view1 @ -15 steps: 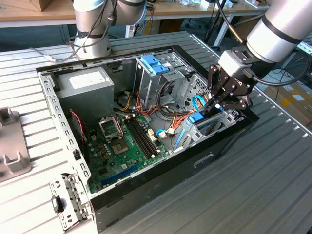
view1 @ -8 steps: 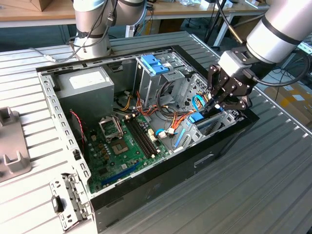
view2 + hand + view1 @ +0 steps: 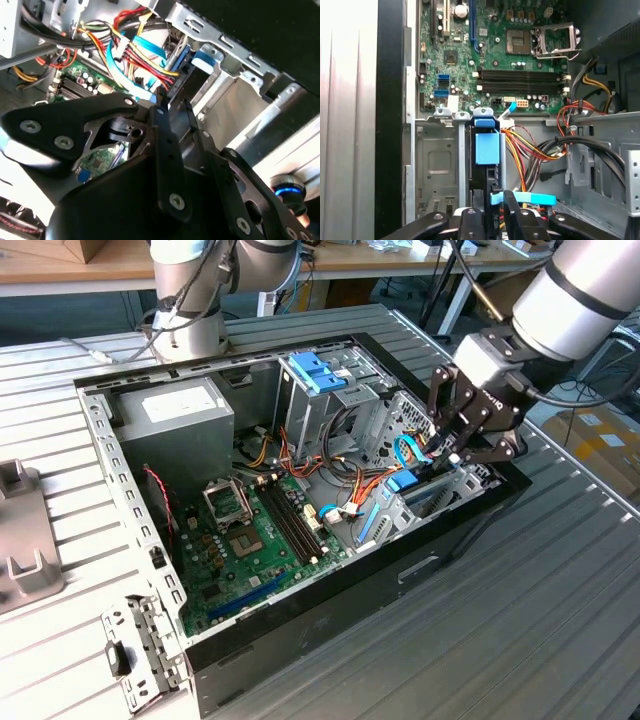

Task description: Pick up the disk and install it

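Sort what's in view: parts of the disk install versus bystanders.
Job:
- disk, standing in the drive bay
- gripper, right at the disk

Bystanders:
- motherboard
- power supply box
- loose metal bracket on the table

- Ribbed grey metal table (image 3: 520, 610) under everything, slats running across.
- Wooden workbench (image 3: 90, 270) along the back, cables hanging below.
- Cardboard boxes (image 3: 605, 435) at the exterior view's right.
- Bright, even lighting.

The arm (image 3: 590, 290) angles down, gripper (image 3: 470, 445) fingers nearly closed.
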Controlling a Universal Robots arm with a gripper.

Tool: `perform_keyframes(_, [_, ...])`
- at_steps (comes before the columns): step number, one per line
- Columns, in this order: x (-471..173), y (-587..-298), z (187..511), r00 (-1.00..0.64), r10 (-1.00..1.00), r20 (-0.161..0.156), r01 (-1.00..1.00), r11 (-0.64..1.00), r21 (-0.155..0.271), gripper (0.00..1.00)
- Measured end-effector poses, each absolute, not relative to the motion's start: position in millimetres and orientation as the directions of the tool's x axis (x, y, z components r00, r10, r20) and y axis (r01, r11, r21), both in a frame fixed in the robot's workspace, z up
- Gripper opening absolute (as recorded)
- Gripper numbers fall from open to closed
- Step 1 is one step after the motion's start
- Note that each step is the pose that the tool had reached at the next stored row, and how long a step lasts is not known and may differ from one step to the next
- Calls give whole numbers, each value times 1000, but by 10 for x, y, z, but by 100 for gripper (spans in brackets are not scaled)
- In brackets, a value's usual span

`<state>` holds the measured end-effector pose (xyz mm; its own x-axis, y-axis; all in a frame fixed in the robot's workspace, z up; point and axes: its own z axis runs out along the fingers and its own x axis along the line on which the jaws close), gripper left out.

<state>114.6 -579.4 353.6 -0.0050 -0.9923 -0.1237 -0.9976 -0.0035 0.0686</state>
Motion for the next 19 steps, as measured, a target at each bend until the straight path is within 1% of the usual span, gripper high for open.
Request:
perform_keyframes(4, [1146,-5743,3554,-5,-992,-126,-998,-4,69,29])
perform_keyframes(6, [1145,-5730,3547,-5,-991,-131,-998,-4,69,15])
perform_keyframes(7, [1146,-5730,3544,-5,-991,-134,-998,-4,69,11])
perform_keyframes(9, [1145,-5731,3528,-5,-990,-141,-998,-5,69,11])
perform_keyframes(19, [1146,-5790,3424,-6,-990,-141,-997,-5,76,11])
